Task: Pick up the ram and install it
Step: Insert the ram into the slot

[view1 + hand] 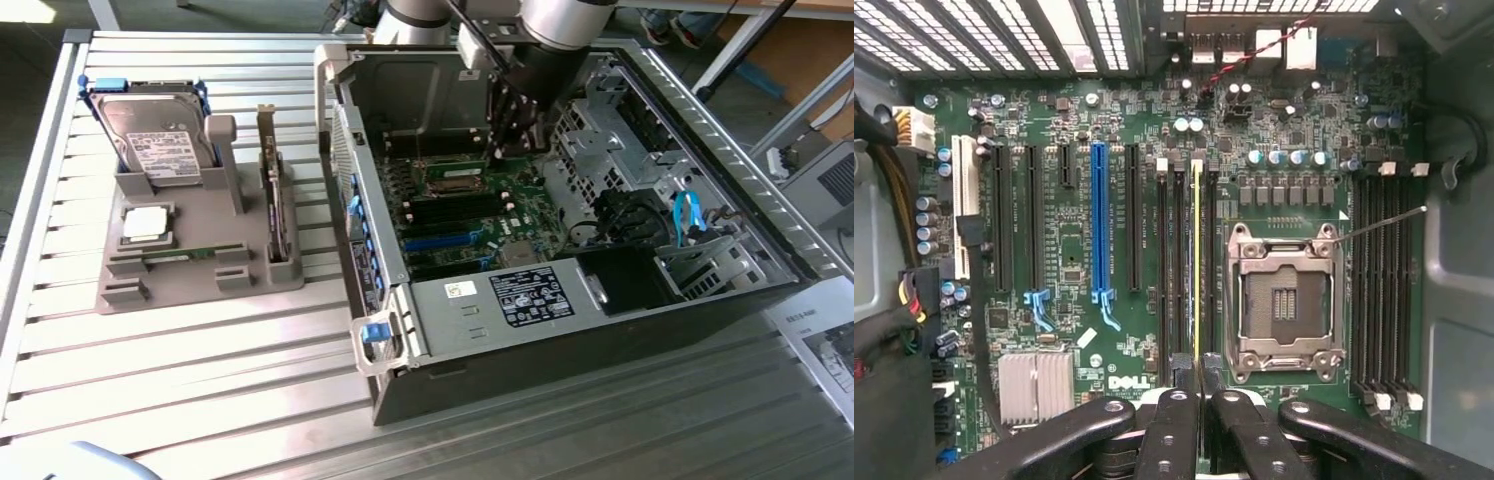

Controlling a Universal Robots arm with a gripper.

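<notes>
In the wrist view my gripper [1199,400] is shut on the ram [1197,260]. The ram shows edge-on as a thin yellow-green line, running along the dark memory slots [1176,260] beside the processor socket [1284,300]. Whether it is seated in a slot or just above one I cannot tell. In the exterior view the gripper [511,150] reaches down into the open computer case [561,300], over the motherboard [461,215]. A second green stick [180,254] lies in the grey holder [187,280] on the exterior view's left.
The grey holder also carries a hard drive [158,140], a square silver processor [144,222] and an upright expansion card [274,200]. Inside the case are a blue slot [1099,230], another bank of memory slots [1384,280], a drive cage [614,130] and blue cables [687,215].
</notes>
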